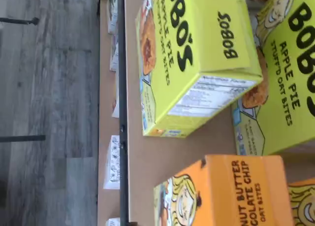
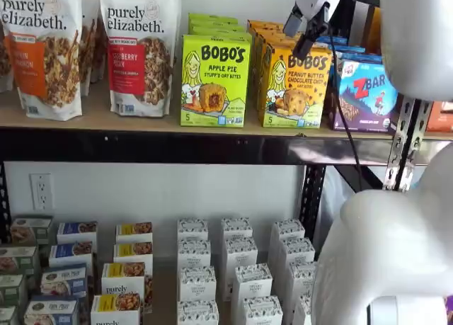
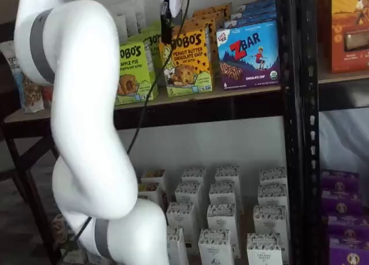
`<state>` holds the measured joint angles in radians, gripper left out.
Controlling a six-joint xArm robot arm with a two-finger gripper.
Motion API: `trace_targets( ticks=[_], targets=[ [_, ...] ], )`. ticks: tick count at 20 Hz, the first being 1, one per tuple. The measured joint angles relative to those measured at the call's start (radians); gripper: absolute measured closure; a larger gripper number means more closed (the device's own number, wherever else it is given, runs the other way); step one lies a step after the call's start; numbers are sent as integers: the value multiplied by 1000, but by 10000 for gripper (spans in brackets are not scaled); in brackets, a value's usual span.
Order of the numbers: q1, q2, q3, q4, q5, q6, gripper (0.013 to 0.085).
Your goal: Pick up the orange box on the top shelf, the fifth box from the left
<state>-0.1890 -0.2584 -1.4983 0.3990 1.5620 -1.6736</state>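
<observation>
the orange box (image 2: pixel 295 85), printed "bobo's peanut butter chocolate chip", stands upright at the front of the top shelf (image 2: pixel 212 146), between one lime-green "bobo's apple pie stuff'd oat bites" box (image 2: pixel 214 80) and one blue "zbar" box (image 2: pixel 365 93). two "purely elizabeth." bags (image 2: pixel 139 47) stand further along. the gripper (image 2: pixel 309 33) hangs before the orange box's upper corner; its fingers are parted.

Shop-like mock-up: retail snack boxes (image 2: pixel 214 81) fronted on black metal shelving (image 2: pixel 198 146) (wall socket (image 2: pixel 42 191) behind).
</observation>
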Motion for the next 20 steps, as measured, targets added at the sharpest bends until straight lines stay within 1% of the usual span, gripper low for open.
trace_targets(
  ticks=[5, 8, 11, 20],
  targets=[
    [-4, 23, -17, -11, 5, -9, 130],
    [-4, 52, -52, -32, 47, -11, 130],
    [-11, 77, -80, -42, 83, -17, 130],
    [-10, 107, -99, -62, 92, -24, 130]
  ],
)
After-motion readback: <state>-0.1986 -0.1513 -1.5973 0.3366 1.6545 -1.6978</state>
